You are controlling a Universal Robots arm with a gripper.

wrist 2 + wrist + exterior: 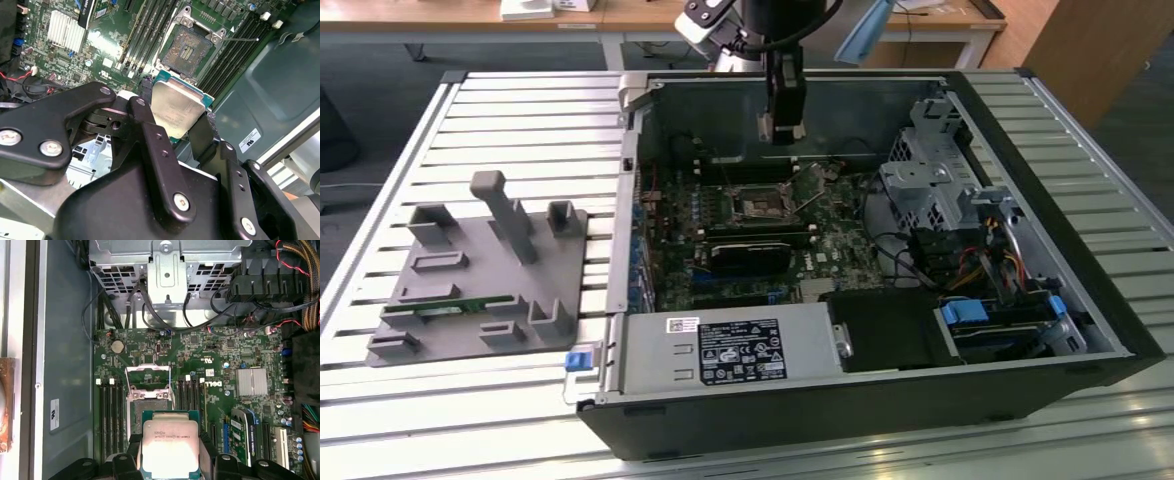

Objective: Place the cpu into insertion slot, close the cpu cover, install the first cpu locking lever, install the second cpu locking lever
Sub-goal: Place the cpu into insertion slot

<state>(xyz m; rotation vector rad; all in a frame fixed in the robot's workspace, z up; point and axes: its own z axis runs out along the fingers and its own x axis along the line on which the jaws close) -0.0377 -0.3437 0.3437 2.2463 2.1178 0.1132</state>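
Hovering over the open computer case [854, 425] on the tabletop [520, 110], my claw [175, 114] grips the cpu [179, 105] by two opposite edges, silver top facing the wrist cameras. It hangs above the green board [220, 357], near the insertion slot [187, 47] but apart from it. The slot's dark centre lies bare, with the cpu cover [148, 376] tilted open beside it.

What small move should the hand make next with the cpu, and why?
Probably lower the cpu toward the insertion slot: the hand grips it above the board, the slot lies bare, and the cpu cover appears open.
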